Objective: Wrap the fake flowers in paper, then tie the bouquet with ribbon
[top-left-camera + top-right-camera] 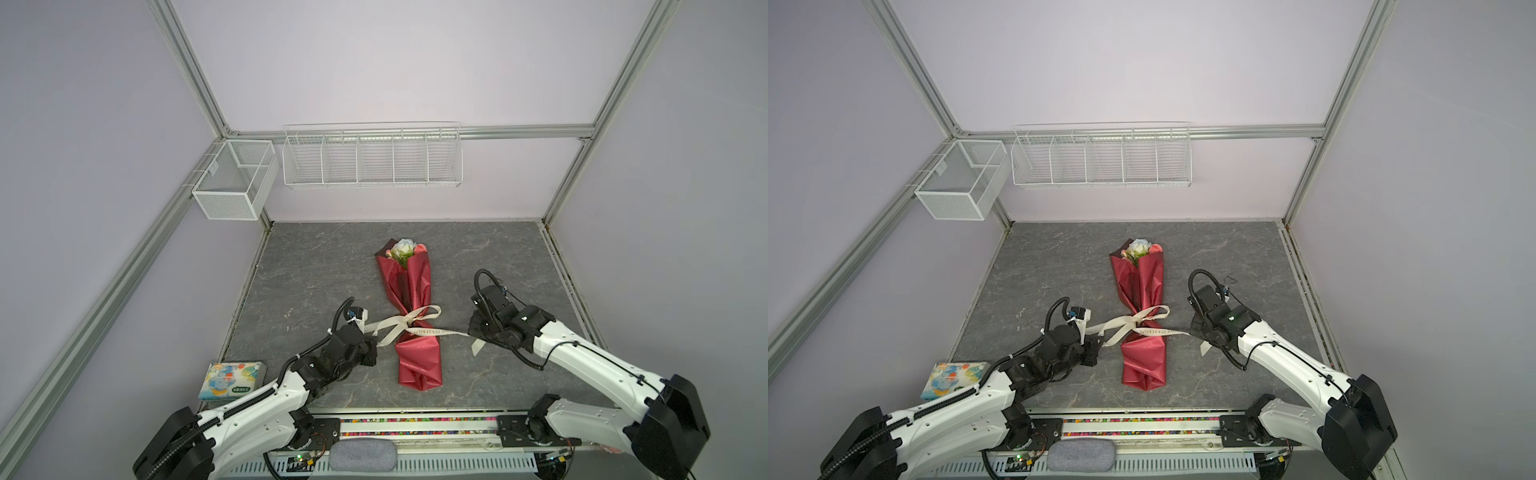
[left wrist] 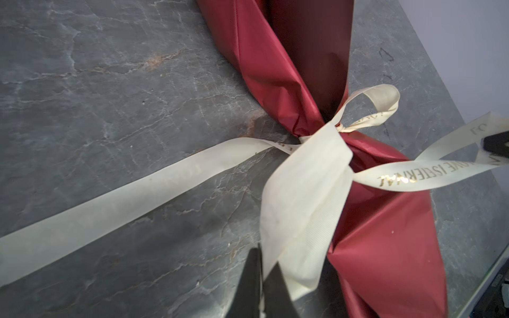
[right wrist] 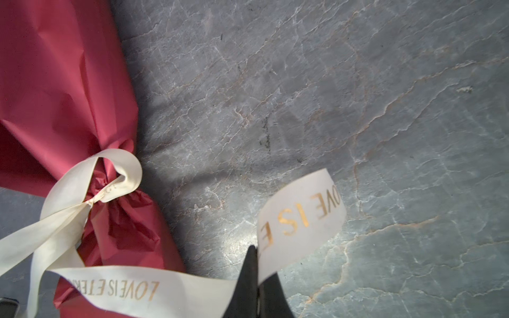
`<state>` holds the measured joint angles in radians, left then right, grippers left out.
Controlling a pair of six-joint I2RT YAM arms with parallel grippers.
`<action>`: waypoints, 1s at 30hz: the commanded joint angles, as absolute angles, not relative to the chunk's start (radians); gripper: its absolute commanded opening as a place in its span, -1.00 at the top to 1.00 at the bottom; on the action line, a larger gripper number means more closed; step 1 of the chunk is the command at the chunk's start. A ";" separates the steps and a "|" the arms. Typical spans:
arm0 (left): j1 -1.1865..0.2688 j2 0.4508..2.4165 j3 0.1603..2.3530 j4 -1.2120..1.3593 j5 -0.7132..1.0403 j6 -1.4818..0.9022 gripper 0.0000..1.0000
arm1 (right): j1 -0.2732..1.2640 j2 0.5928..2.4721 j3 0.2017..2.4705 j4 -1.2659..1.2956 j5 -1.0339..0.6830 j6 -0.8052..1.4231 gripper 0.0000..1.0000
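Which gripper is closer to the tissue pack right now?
Left. The left gripper pinches the cream ribbon on the same side of the bouquet as the tissue pack; the right gripper holds the ribbon's other tail across the bouquet, farther away.

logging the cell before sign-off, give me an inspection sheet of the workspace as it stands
surface: dark grey marbled tabletop, no spills seen
job's things: bouquet of fake flowers in shiny red wrapping paper lies flat mid-table, blooms toward the back wall; cream ribbon with gold lettering knotted round its waist
clutter: colourful printed tissue pack at the table's front left corner
grippers: left gripper shut on a wide fold of the ribbon; right gripper shut on the lettered tail
cables: black corrugated cables arch over both wrists, no snag seen
surroundings: white mesh basket and white wire rack hang on the frame, nothing seen in them
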<state>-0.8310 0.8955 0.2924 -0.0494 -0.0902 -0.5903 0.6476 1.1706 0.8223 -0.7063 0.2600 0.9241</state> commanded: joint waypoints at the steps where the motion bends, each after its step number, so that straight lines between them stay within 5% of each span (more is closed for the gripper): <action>1: -0.828 0.837 0.270 -0.016 -0.099 -0.628 0.70 | 0.642 1.166 0.869 -0.742 0.274 0.891 0.88; 5: -0.828 0.760 0.300 -0.144 -0.136 -0.615 0.11 | 0.642 1.186 0.900 -0.732 0.241 0.872 0.88; 8: -0.828 0.667 0.347 -0.217 -0.146 -0.557 -0.03 | 0.642 1.190 0.903 -0.718 0.228 0.866 0.88; 13: -0.828 0.693 0.452 -0.111 -0.043 -0.330 -0.04 | 0.642 1.195 0.911 -0.723 0.220 0.873 0.88; 22: -0.827 1.316 0.974 -0.410 0.165 0.154 0.11 | 0.643 1.181 0.891 -0.713 0.213 0.905 0.88; 30: -0.830 1.650 1.238 -0.571 0.145 0.313 0.18 | 0.642 1.170 0.885 -0.684 0.220 0.933 0.88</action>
